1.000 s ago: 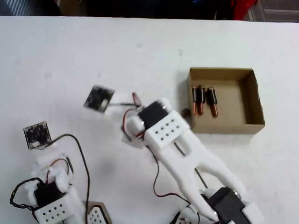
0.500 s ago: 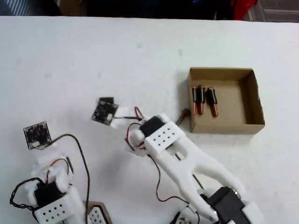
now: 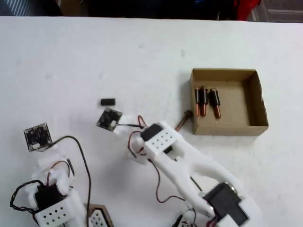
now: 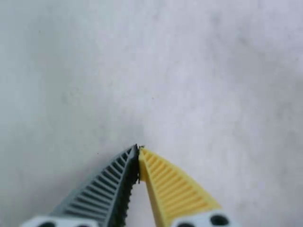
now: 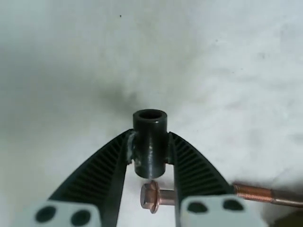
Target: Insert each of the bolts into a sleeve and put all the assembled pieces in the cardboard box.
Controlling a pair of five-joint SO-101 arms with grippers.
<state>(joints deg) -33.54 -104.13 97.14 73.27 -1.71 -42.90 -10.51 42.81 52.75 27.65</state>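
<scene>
My right gripper (image 5: 149, 137) is shut on a black sleeve (image 5: 150, 142), held upright with its bore showing. Close behind it, near the fingers' base, a copper bolt (image 5: 156, 195) lies on the table with its shaft running off to one side. From above, the right arm (image 3: 163, 139) reaches in from the front right. A copper bolt (image 3: 182, 120) lies against the cardboard box (image 3: 255, 101), which holds three assembled pieces (image 3: 206, 101). A small black sleeve-like piece (image 3: 107, 101) lies on the table. My left gripper (image 4: 138, 150) is shut and empty over bare table.
The left arm (image 3: 47, 198) sits folded at the front left corner, its cable looping beside it. Open white table stretches across the back and left. The box stands at the right.
The right arm has drawn back toward the table's front, and its camera board slid off the small black piece, which now shows. The left arm has not moved.
</scene>
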